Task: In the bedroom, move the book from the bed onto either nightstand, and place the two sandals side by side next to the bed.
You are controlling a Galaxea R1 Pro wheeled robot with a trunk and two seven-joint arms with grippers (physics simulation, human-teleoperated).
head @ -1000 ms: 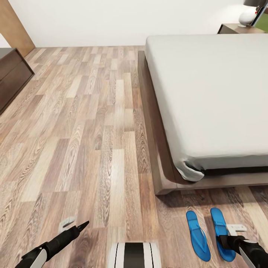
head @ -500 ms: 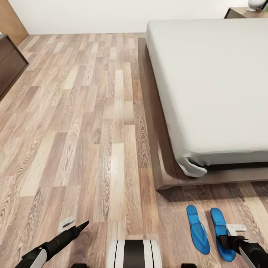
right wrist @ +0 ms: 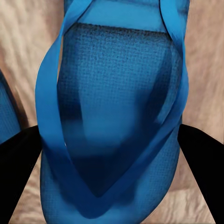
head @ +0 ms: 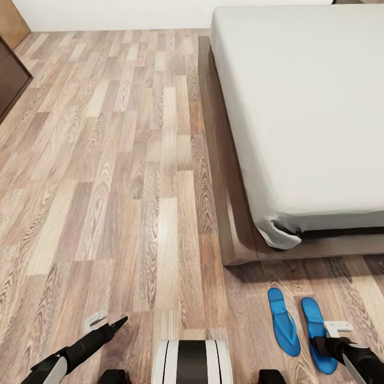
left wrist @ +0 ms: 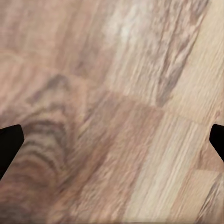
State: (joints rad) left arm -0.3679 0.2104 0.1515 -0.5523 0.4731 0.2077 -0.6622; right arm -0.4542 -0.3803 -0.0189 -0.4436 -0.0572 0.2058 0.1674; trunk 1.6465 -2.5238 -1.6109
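Where the wood-plank floor (head: 106, 176) meets the foot of the bed (head: 304, 106), two flat bright-blue sandals (head: 282, 321) side by side, the left one lying on the boards, the right one held just above them, heels toward the dark brown platform frame (head: 224, 176), just off the frame's near corner. Left sandal slim, teardrop-shaped, with a thin blue V-strap; right sandal (head: 316, 333) parallel to it, apart by a narrow strip of floor, its toe half in the right pincer (head: 336, 333). In the right wrist view, the same right sandal (right wrist: 116, 116) close up: finely dimpled, mesh-like footbed, glossy blue straps converging to a point, black fingertips (right wrist: 200, 163) closed on either side of it, holding it. A sliver of the other sandal (right wrist: 5, 112) at that view's edge.

Mattress plain off-white, smooth, its sheet corner bunched into a soft crumpled fold (head: 277, 234) over the frame's corner. No book visible on the stretch of mattress shown. Frame low, matte, with rounded corner.

Floor of brown-grey planks in mixed tones, strong swirling grain. Dark brown dresser (head: 10, 80) at the floor's far left edge.

Left pincer (head: 106, 328) low above bare planks near the floor's near edge, black and tapered. In the left wrist view, dark fingertips (left wrist: 9, 144) far apart at either border, released, blurred grain between. Striped white-and-black robot base (head: 192, 362) between the arms.
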